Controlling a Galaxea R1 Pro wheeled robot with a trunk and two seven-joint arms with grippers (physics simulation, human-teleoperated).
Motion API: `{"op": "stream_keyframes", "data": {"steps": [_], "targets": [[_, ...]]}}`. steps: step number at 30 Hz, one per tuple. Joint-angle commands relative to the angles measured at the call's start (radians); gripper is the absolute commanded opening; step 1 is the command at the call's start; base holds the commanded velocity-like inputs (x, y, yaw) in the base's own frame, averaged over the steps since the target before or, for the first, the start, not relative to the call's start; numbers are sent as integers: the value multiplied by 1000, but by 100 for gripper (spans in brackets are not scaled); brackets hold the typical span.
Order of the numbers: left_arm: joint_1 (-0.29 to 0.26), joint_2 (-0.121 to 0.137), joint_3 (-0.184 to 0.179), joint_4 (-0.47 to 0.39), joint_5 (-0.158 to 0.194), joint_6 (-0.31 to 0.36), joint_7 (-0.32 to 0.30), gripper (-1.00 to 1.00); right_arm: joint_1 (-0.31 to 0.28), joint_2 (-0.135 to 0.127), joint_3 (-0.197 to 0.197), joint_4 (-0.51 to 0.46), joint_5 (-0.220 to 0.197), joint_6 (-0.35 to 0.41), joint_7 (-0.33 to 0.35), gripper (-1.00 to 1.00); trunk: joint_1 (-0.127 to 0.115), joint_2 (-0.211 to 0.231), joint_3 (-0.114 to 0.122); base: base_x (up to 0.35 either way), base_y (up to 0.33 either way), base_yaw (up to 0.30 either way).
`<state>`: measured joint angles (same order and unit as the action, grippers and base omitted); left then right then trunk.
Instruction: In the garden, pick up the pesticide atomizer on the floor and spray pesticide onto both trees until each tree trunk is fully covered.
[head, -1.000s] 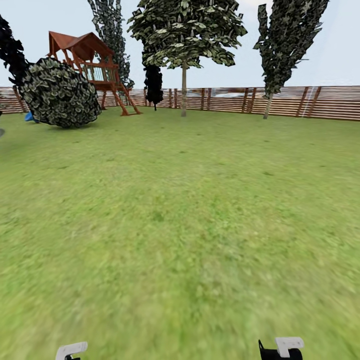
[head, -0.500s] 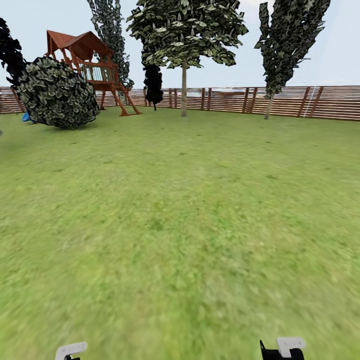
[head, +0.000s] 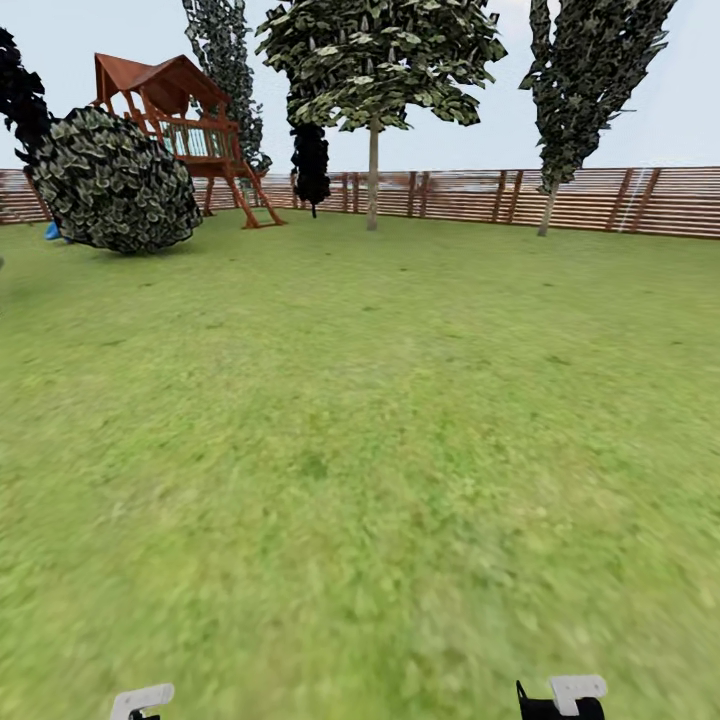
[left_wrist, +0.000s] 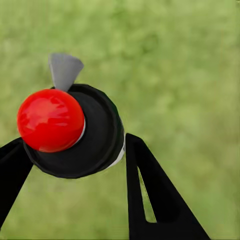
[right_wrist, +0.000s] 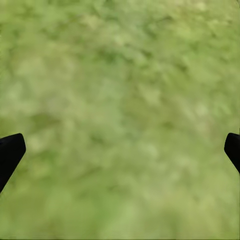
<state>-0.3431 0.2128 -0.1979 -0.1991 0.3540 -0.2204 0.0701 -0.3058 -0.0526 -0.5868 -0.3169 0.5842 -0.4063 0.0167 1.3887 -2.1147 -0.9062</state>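
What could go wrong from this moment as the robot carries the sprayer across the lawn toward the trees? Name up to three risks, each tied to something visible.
1. The pesticide atomizer sits between the left gripper fingers, offset toward one of them; a jolt might loosen it.
2. The tree trunk stands far off by the fence; spraying from here would likely miss.
3. The narrow dark tree beside it could be mistaken for a target.

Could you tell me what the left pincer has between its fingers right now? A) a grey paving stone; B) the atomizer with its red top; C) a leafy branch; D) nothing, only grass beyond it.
B: in the left wrist view the atomizer, red cap up, sits between the left pincer's black fingers.
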Motion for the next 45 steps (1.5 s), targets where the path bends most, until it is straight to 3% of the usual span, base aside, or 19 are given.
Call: {"op": "stream_keyframes", "data": {"steps": [1,45], "targets": [[-1,0,-11,0,3,-2,14,-100,-1,0,-8,1,9,-5,2,100,0,0,-2,334,0,18],[-1,2,-11,0,3,-2,14,-100,-1,-1,-8,1,9,-5,2,100,0,0,-34,335,74,-38]]}}
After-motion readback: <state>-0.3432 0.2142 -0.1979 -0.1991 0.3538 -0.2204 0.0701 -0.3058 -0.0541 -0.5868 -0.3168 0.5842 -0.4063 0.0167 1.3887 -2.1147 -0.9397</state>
